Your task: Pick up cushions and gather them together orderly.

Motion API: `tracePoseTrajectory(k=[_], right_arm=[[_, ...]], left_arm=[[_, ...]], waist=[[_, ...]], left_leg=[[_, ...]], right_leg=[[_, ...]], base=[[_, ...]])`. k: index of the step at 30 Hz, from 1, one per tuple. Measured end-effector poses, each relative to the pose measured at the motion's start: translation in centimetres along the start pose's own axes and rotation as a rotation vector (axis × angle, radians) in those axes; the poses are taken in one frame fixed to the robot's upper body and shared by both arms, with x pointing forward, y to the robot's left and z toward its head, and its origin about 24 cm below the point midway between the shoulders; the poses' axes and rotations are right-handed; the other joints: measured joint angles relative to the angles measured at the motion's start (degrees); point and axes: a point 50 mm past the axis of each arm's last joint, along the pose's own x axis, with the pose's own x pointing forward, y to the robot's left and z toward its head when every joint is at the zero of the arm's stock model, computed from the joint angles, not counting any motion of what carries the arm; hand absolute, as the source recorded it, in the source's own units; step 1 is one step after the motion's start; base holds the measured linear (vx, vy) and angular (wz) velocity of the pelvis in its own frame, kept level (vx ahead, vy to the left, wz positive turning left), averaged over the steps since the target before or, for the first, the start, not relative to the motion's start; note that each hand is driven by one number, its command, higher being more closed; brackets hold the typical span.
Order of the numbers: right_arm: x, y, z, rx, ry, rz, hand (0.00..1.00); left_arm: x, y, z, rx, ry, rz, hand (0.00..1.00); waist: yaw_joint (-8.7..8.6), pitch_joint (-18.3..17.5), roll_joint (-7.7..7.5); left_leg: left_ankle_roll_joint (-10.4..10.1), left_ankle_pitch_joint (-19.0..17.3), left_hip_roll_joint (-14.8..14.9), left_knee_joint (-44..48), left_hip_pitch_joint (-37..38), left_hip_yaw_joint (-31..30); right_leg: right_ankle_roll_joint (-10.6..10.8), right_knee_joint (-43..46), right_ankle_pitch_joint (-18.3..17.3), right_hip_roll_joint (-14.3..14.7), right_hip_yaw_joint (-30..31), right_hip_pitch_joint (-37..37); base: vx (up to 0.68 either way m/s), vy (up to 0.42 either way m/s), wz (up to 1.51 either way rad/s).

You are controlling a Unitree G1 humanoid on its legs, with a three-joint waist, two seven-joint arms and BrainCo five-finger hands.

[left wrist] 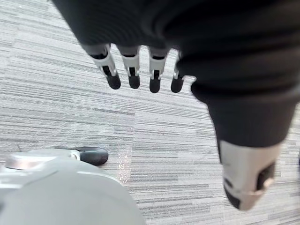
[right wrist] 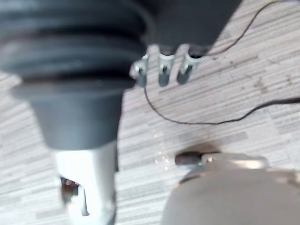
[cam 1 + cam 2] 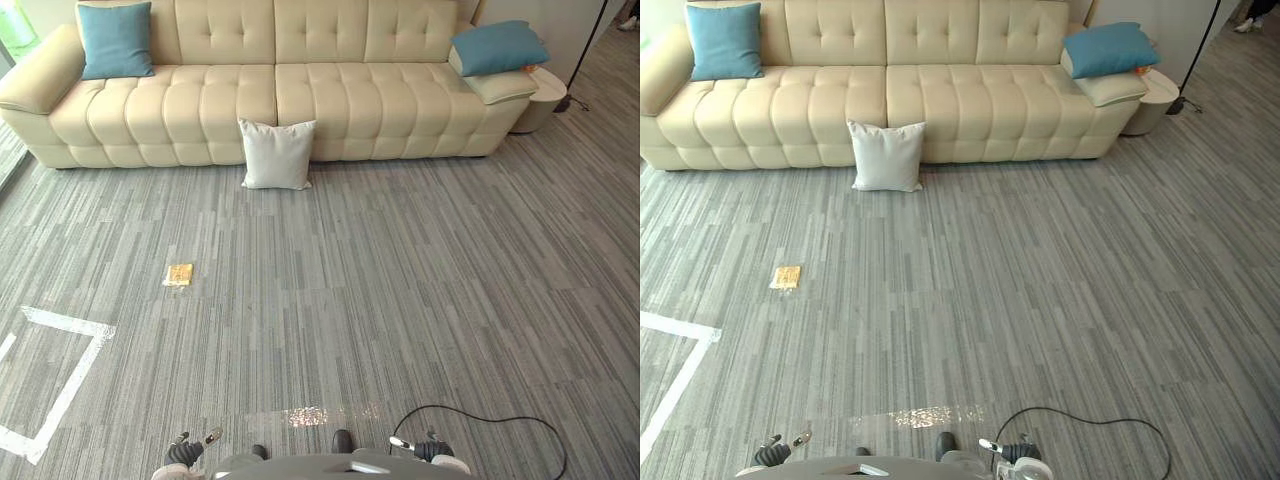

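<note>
A white cushion (image 3: 277,153) stands on the floor, leaning against the front of the cream sofa (image 3: 210,110). One blue cushion (image 3: 116,40) leans upright at the sofa's left end. Another blue cushion (image 3: 497,47) lies on the right armrest. My left hand (image 3: 187,452) hangs low at the bottom edge, far from all cushions; in its wrist view the fingers (image 1: 133,75) are straight and hold nothing. My right hand (image 3: 428,449) also hangs at the bottom edge, its fingers (image 2: 164,70) relaxed over bare floor.
A small yellow flat object (image 3: 179,274) lies on the grey carpet left of centre. White tape lines (image 3: 62,385) mark the floor at the lower left. A round side table (image 3: 545,95) and a lamp stand (image 3: 580,60) are right of the sofa.
</note>
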Motion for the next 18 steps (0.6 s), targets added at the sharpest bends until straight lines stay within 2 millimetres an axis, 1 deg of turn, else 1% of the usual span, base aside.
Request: tracePoseTrajectory(k=[4,6,8,9,10,11,12,13,14,15,16,17,18], right_arm=[[0.0,0.0,0.0,0.001,0.001,0.0,0.0],[0.0,0.1,-0.1,0.004,0.005,0.001,0.0],[0.0,0.1,0.0,0.008,0.006,0.002,0.0],[0.0,0.2,0.0,0.011,0.006,0.002,0.0],[0.0,0.1,0.0,0.014,0.006,0.001,0.0],[0.0,0.1,0.1,0.034,0.007,-0.005,0.0],[0.1,0.0,0.3,0.042,0.002,-0.006,0.0],[0.1,0.0,0.5,0.045,-0.003,-0.007,0.0],[0.2,-0.1,0.8,0.051,-0.009,-0.01,0.0],[0.2,0.0,0.9,0.051,-0.012,-0.01,0.0],[0.3,-0.2,1.3,0.049,-0.022,-0.014,0.0],[0.3,-0.4,1.6,0.05,-0.033,-0.019,0.0],[0.4,-0.6,1.7,0.051,-0.036,-0.022,0.0]], left_arm=[[0.0,0.0,0.1,0.005,-0.002,-0.001,0.0],[0.1,0.1,0.5,0.02,-0.014,-0.003,0.0],[0.2,0.2,1.0,0.022,-0.024,-0.001,0.0],[0.3,0.2,1.3,0.023,-0.032,0.0,0.0],[0.3,0.2,1.4,0.022,-0.034,0.0,0.0],[0.4,0.2,1.5,0.022,-0.037,0.001,0.0],[0.4,0.1,1.8,0.022,-0.045,0.001,0.0],[0.4,0.1,1.9,0.022,-0.047,0.001,0.0],[0.5,0.0,2.1,0.02,-0.053,0.003,0.0],[0.5,-0.1,2.3,0.019,-0.056,0.002,0.0],[0.5,-0.4,2.5,0.016,-0.064,-0.001,0.0],[0.5,-0.7,2.6,0.012,-0.071,-0.007,0.0],[0.5,-0.8,2.7,0.011,-0.073,-0.01,0.0]], waist=[[0.07,0.0,-0.13],[0.08,0.2,-0.57],[0.21,0.4,-0.91],[0.53,0.6,-1.11],[0.75,0.6,-1.08],[0.85,0.7,-0.96],[0.87,1.0,-0.62],[0.85,1.2,-0.34],[0.63,1.5,0.27],[0.67,1.7,0.56],[0.86,2.1,1.25],[0.82,2.7,2.08],[0.82,3.0,2.4]], left_leg=[[0.1,0.1,0.1,-0.7,-0.2,0.8],[0.2,-0.3,0.1,-0.4,-1.2,1.4],[0.3,-1.0,0.1,0.8,-2.4,1.6],[0.3,-2.5,0.2,3.0,-3.9,2.5],[0.3,-3.2,0.3,4.0,-4.3,3.0],[0.3,-4.7,0.5,5.9,-5.3,3.7],[0.4,-6.5,0.7,8.4,-6.4,4.3],[0.4,-7.5,0.8,9.7,-7.0,4.5],[0.7,-9.4,1.1,12.4,-8.1,4.8],[0.8,-10.4,1.3,13.6,-8.5,5.1],[1.1,-12.5,1.8,16.5,-9.4,6.0],[1.4,-14.3,2.4,18.6,-10.1,6.1],[1.6,-14.8,2.6,19.4,-9.9,6.0]], right_leg=[[0.0,-0.2,0.0,0.1,0.2,-0.8],[0.5,-0.2,-0.4,0.1,0.4,-1.9],[0.5,-0.1,-0.4,0.0,0.6,-3.0],[0.3,0.1,-0.2,0.0,1.4,-3.9],[0.2,0.1,-0.2,0.1,1.9,-4.2],[0.3,0.2,-0.2,0.1,2.4,-4.6],[0.5,0.2,-0.3,0.2,3.0,-4.9],[0.8,0.2,-0.5,0.2,3.2,-4.9],[1.5,1.1,-1.1,0.2,3.2,-5.3],[2.0,2.0,-1.5,0.2,3.2,-5.8],[2.8,5.3,-3.1,0.2,2.8,-7.3],[3.7,10.5,-4.9,0.1,1.3,-9.0],[4.0,13.4,-5.6,0.0,0.4,-9.9]], base=[[-0.06,-0.024,-0.09],[-0.02,-0.024,-0.1],[0.03,0.0,-0.13],[0.08,0.014,-0.26],[0.12,0.025,-0.36],[0.09,0.028,-0.35],[0.09,0.031,-0.3],[0.09,0.04,-0.24],[0.07,0.042,-0.17],[0.09,0.065,-0.24],[0.08,0.077,-0.21],[0.07,0.081,-0.15],[0.09,0.139,0.13]])
